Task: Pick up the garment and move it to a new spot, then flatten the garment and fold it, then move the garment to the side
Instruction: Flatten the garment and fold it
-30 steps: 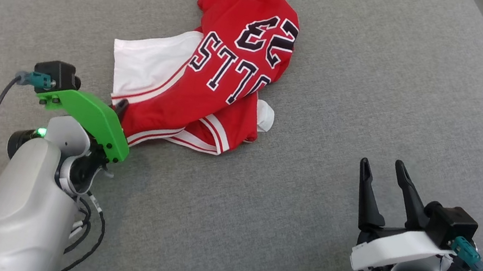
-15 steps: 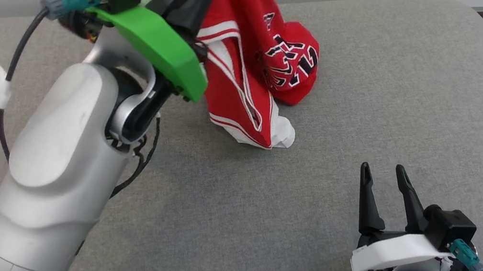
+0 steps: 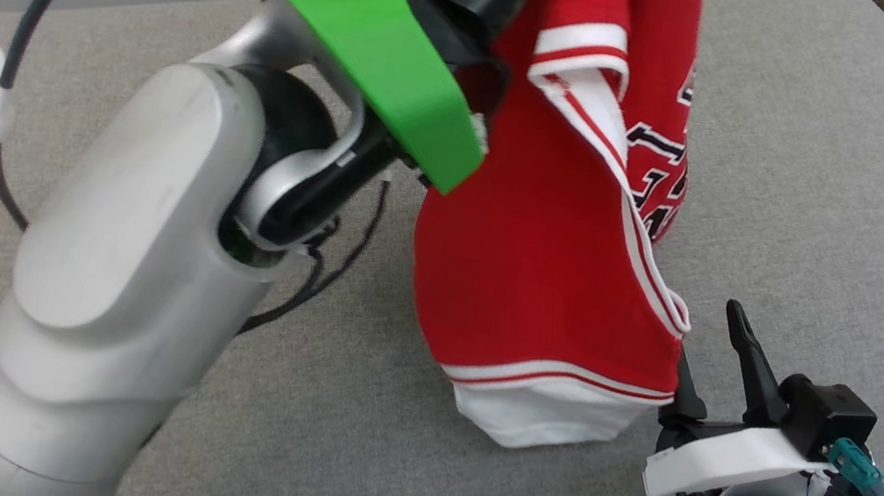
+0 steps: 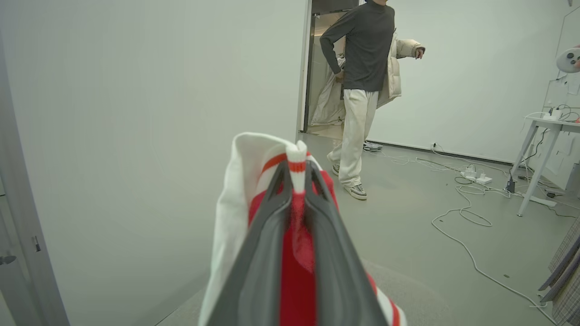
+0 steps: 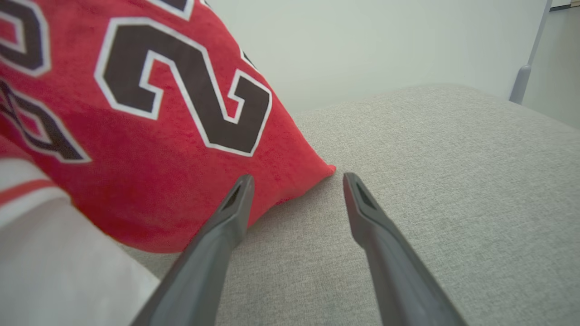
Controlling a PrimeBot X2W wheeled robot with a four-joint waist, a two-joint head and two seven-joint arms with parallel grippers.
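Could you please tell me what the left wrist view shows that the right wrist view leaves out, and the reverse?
Left wrist view: the left gripper shut on the white-and-red trim of the garment, with a person standing by a doorway and cables on the floor beyond. Right wrist view: the right gripper open above the grey cushion, and a black numeral 2 printed on the red cloth. Shared: the red garment itself.

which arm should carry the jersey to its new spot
Left. The left fingers are shut on the jersey, which hangs from them over the cushion; the right fingers stand open and empty.
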